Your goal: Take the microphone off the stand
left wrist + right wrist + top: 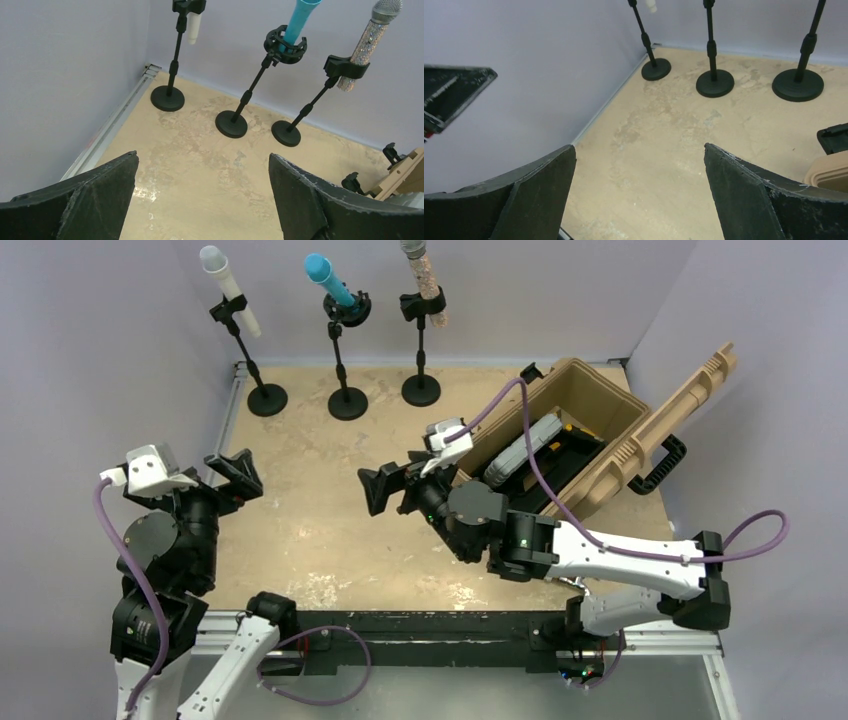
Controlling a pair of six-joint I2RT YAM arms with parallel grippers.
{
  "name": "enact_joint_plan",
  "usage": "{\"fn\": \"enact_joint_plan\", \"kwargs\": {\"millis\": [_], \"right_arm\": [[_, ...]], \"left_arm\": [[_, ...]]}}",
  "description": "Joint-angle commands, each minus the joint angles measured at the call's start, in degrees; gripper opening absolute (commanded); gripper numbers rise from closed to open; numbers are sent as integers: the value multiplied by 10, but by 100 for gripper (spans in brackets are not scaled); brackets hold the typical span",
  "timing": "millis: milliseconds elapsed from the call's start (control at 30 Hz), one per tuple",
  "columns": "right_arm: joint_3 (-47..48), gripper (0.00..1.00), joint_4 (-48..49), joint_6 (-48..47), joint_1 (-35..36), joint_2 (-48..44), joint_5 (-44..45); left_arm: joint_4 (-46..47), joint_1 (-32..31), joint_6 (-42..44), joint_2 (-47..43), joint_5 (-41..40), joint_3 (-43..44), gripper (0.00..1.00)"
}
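Note:
Three microphones stand in black stands along the back wall: a white one (228, 290), a blue one (330, 280) and a glittery silver one (425, 275). They also show in the left wrist view: white (192, 27), blue (300, 17), glittery (367, 40). My left gripper (235, 472) is open and empty at the left, well short of the stands; its jaws stand wide apart (202, 165). My right gripper (385, 485) is open and empty over the table's middle (639, 155). The right wrist view shows the stands' poles and bases (715, 82).
An open tan hard case (590, 440) lies at the right, a grey device (525, 450) inside it, its lid (690, 405) leaning outward. Purple walls close in the left, back and right. A metal rail (115, 125) runs along the left table edge.

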Motion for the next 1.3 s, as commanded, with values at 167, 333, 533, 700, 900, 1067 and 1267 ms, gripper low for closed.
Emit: {"fn": "enact_joint_plan", "kwargs": {"millis": [167,333,533,700,900,1067,1267], "right_arm": [[-38,99,108,-23,3,-67,15],[-62,99,106,9,2,-80,12],[-101,99,112,36,2,-118,-24],[-80,99,55,-29,2,-136,-56],[-65,99,31,-63,1,-157,-37],[-62,99,33,-59,2,-175,-23],[-45,99,9,-75,1,-173,-31]], "left_arm": [[-9,5,-10,62,66,34,100],[-22,5,-32,128,116,55,100],[22,58,-84,199,248,64,100],[151,136,-161,254,384,11,100],[302,150,-176,373,383,-12,100],[442,151,-146,473,346,-24,100],[509,162,-126,631,381,55,100]]}}
